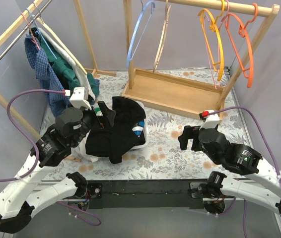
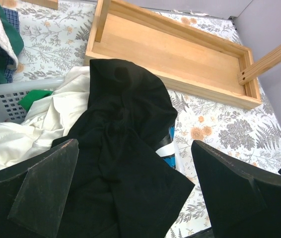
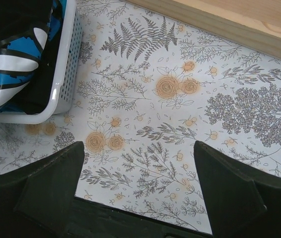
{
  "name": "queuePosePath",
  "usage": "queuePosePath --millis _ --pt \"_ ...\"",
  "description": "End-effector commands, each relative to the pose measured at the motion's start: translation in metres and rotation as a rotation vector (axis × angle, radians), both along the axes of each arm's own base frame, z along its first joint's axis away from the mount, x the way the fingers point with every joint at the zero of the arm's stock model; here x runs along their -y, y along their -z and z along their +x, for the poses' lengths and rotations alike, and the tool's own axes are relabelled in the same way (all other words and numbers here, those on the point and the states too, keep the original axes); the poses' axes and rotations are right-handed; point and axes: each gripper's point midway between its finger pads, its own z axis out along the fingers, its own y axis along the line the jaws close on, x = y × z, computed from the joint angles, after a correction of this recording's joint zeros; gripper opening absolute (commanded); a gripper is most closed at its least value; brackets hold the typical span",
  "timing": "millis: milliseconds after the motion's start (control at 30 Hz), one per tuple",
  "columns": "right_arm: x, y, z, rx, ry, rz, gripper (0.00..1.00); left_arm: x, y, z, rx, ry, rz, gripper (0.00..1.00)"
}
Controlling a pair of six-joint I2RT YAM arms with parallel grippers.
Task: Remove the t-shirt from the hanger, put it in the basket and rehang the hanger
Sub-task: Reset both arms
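A black t-shirt (image 1: 120, 131) lies crumpled over a white laundry basket (image 1: 141, 144), with no hanger in it. In the left wrist view the t-shirt (image 2: 125, 129) fills the middle. My left gripper (image 1: 105, 118) hovers well above its left part; the gripper (image 2: 135, 193) is open, jaws wide on either side of the cloth, holding nothing. My right gripper (image 1: 190, 140) is open and empty, well above the flowered tablecloth to the right of the basket; in its wrist view the gripper (image 3: 140, 188) shows only tablecloth between the fingers. Hangers (image 1: 34, 29) on the left rail carry other clothes.
A blue plaid shirt (image 1: 41, 69), green and white garments hang at far left. A wooden tray (image 1: 175, 91) forms the rack base at the back. Empty blue (image 1: 138, 34), yellow (image 1: 215, 39) and orange (image 1: 245, 44) hangers hang above. White cloth (image 2: 31, 134) lies in the basket.
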Motion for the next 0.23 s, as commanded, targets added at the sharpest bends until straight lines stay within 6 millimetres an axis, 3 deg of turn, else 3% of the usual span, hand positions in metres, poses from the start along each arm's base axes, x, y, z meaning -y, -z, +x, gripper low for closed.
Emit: queuePosePath --millis 0,200 --pt "0.0018 -0.0034 0.0035 0.015 0.029 0.018 0.98 -0.0035 -0.0064 -0.001 0.031 -0.003 -0.002 0.98" --pt "0.0012 -0.0041 0.0049 0.02 0.03 0.012 0.98 -0.0027 -0.002 -0.0013 0.018 0.005 0.014 0.98"
